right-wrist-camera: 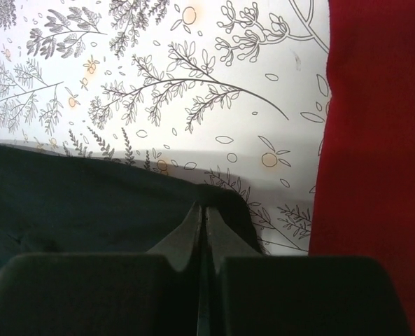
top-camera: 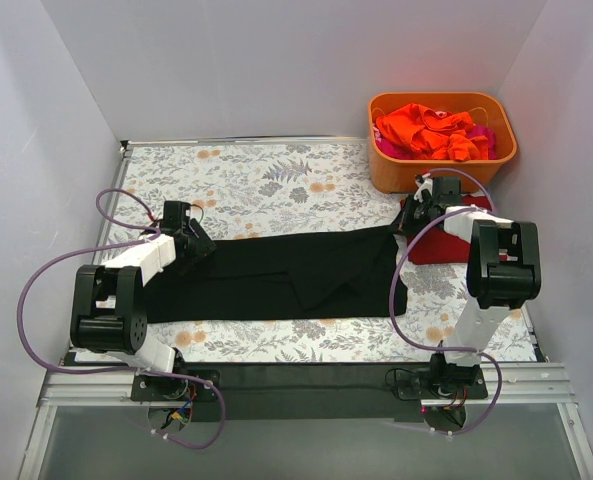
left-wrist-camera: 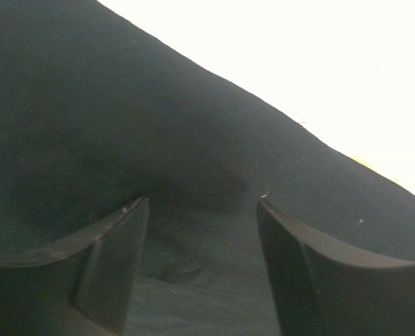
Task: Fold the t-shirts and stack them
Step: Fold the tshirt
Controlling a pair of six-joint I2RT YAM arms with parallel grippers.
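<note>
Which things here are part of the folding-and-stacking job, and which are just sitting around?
Part of the job:
- black t-shirt, spread across the table
- dark red t-shirt, to its right
- orange and pink t-shirts, heaped in the tub

Just lying about:
- orange tub
- leaf-print tablecloth

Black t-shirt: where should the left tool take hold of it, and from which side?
Probably pinch the black t-shirt at its far left corner, coming straight down with the left tool open across the edge. It lies flat as a long band, so only edges can be pinched, and the right tool is shut on the far right corner.
</note>
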